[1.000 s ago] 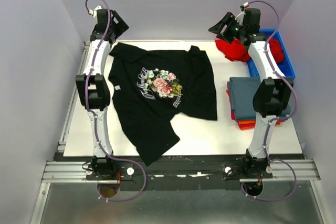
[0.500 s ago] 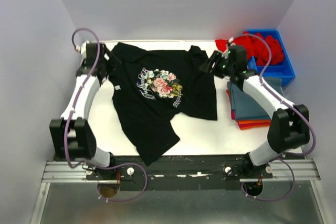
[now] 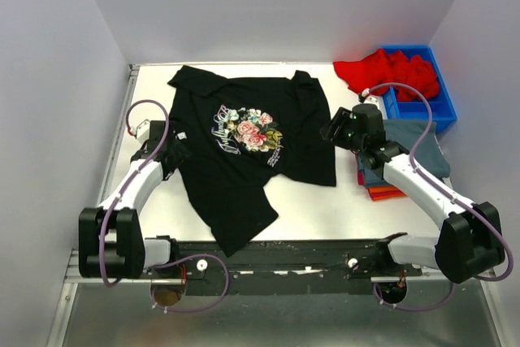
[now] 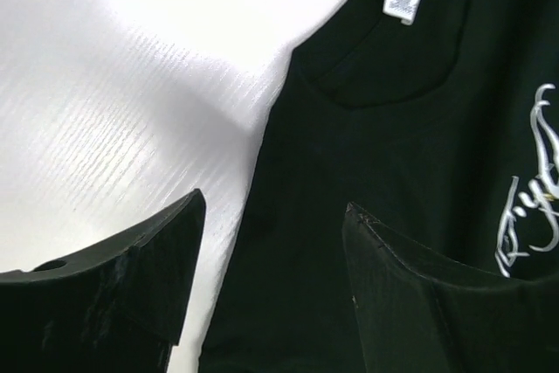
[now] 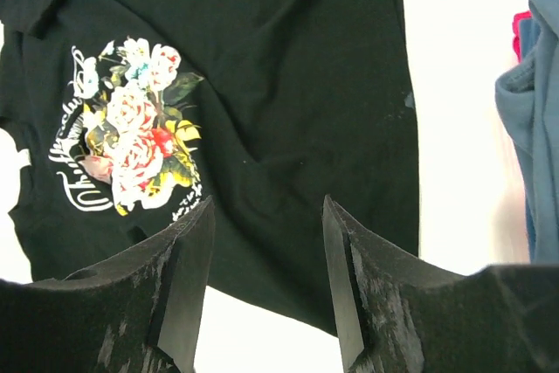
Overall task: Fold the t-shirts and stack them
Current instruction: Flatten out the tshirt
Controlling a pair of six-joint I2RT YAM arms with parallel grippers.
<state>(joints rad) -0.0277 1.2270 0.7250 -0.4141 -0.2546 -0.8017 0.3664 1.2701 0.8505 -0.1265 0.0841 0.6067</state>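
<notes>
A black t-shirt [image 3: 252, 148] with a floral chest print [image 3: 248, 129] lies spread, a little rumpled, on the white table [image 3: 325, 209]. My left gripper [image 3: 173, 152] hovers open at the shirt's left edge beside the collar. In the left wrist view the gripper [image 4: 275, 216] straddles that edge of the shirt [image 4: 393, 172], one finger over bare table and one over cloth. My right gripper [image 3: 333, 132] is open over the shirt's right edge. In the right wrist view it [image 5: 266, 216] hangs above the black cloth [image 5: 288, 85] near the hem. Neither holds anything.
A folded stack stands at the right, with a slate-blue tee [image 3: 426, 140] on top and an orange one [image 3: 382, 193] below. Red tees [image 3: 390, 71] spill from a blue bin [image 3: 443, 107] at the back right. The shirt's lower corner hangs over the near table edge [image 3: 231, 245].
Both arms swung from the back of the table toward the near side. The left gripper came to the shirt's collar edge, the right one to its right edge. Both jaws narrowed slightly.
</notes>
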